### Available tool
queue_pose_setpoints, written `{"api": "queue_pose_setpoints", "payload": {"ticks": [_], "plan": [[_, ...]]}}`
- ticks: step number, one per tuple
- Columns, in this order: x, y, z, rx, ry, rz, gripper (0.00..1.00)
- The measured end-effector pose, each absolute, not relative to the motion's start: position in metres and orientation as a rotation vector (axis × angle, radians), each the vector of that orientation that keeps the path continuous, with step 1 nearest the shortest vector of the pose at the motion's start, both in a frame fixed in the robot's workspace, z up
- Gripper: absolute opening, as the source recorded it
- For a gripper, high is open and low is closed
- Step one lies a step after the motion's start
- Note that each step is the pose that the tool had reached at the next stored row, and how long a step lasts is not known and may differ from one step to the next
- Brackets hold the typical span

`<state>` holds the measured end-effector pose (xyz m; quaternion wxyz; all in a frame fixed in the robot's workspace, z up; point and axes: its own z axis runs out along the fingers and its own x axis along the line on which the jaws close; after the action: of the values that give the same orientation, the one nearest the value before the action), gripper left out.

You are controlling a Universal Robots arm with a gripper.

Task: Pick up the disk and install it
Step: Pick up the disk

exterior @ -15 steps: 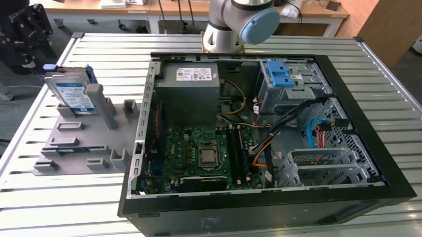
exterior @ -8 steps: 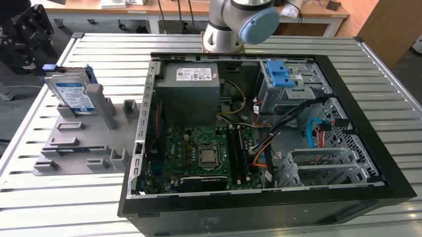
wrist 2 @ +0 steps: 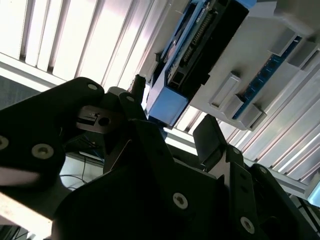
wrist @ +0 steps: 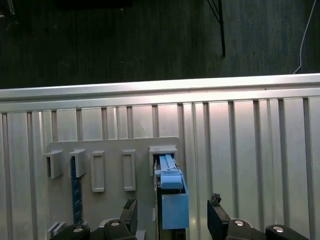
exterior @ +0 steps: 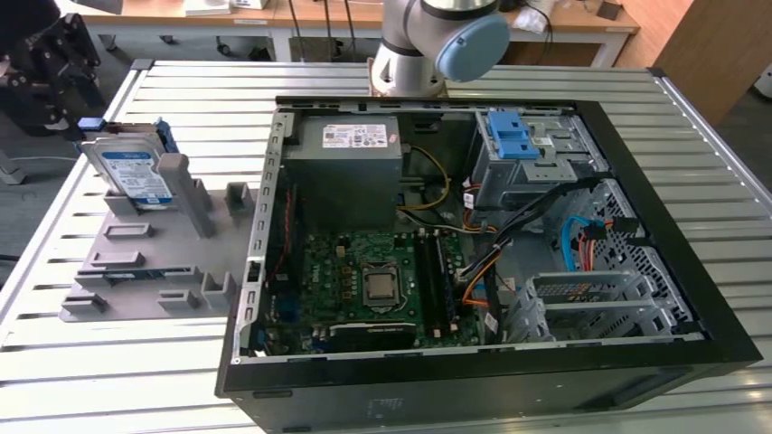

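Slatted silver metal tabletop (exterior: 108,380) carries a large open black computer case (exterior: 483,393). At about ten o'clock from the case lies a flat grey plastic fixture plate (exterior: 145,262) with raised slots. The disk (exterior: 133,174), a flat silver metal hard drive with a blue-and-white label and a thin blue plastic bracket, stands on edge in a slot at the plate's twelve o'clock end, well apart from the case. In the first wrist view the black two-fingered gripper (wrist: 172,206) hangs over the disk's blue end with its jaws spread. One of the fingers (wrist: 216,205) stands on each side of the bracket, and neither touches it. The pick-up step is in hand, and nothing is grasped or installed yet. By my judgement, a sound grasp from here calls for the jaws squared to the bracket's two flat sides and centred, so the drive lifts out of its slot without tilting.
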<state>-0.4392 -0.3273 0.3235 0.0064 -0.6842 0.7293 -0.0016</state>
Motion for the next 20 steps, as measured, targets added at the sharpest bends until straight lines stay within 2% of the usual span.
{"api": "queue_pose_setpoints", "payload": {"ticks": [11, 14, 15, 20], "plan": [[-0.44, -0.326, 0.312, -2.142, 2.282, -0.003, 0.66], [-0.441, -0.327, 0.311, -2.142, 2.283, -0.003, 0.64], [-0.441, -0.327, 0.31, -2.142, 2.283, -0.003, 0.58], [-0.441, -0.328, 0.304, -2.143, 2.284, 0.0, 0.58]]}}
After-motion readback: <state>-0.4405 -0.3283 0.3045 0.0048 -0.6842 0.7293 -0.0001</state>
